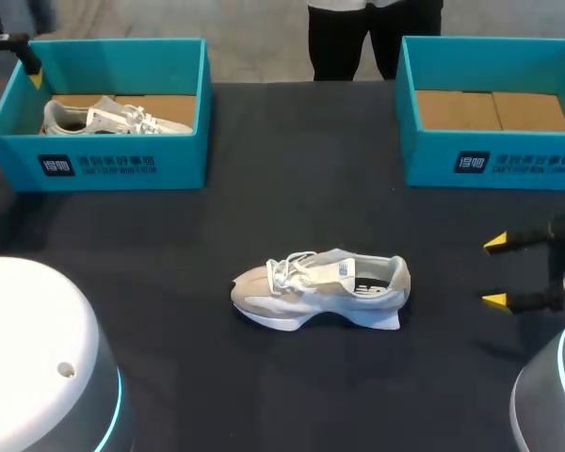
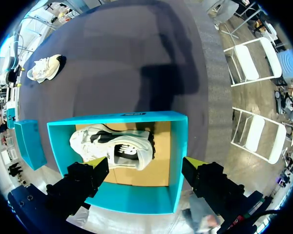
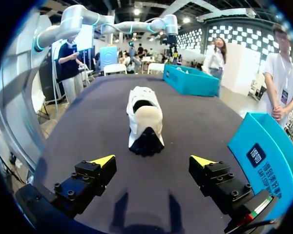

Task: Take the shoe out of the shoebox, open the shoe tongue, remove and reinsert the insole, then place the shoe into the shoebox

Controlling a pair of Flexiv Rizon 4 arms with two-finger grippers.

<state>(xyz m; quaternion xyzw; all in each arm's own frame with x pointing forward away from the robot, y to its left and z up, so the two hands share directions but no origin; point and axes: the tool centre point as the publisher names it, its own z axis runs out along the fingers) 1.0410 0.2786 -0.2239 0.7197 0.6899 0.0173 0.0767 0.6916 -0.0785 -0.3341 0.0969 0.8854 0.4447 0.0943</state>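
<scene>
A white and beige shoe (image 1: 320, 287) lies on its sole in the middle of the black table, toe to the left, heel toward my right gripper (image 1: 494, 271). That gripper is open and empty; in its wrist view (image 3: 153, 161) the shoe (image 3: 144, 117) sits a short way ahead of the fingers, heel first. A second white shoe (image 1: 113, 117) lies in the left teal shoebox (image 1: 122, 160). My left gripper (image 2: 146, 163) hangs open above that box (image 2: 178, 146), over its shoe (image 2: 112, 146); in the head view it (image 1: 24, 56) shows at the box's far left corner.
An empty teal shoebox (image 1: 490, 160) with a cardboard floor stands at the back right; its wall (image 3: 266, 146) is beside my right gripper. The table shoe (image 2: 44, 68) appears far off in the left wrist view. Dark tabletop (image 1: 169, 358) surrounds the shoe.
</scene>
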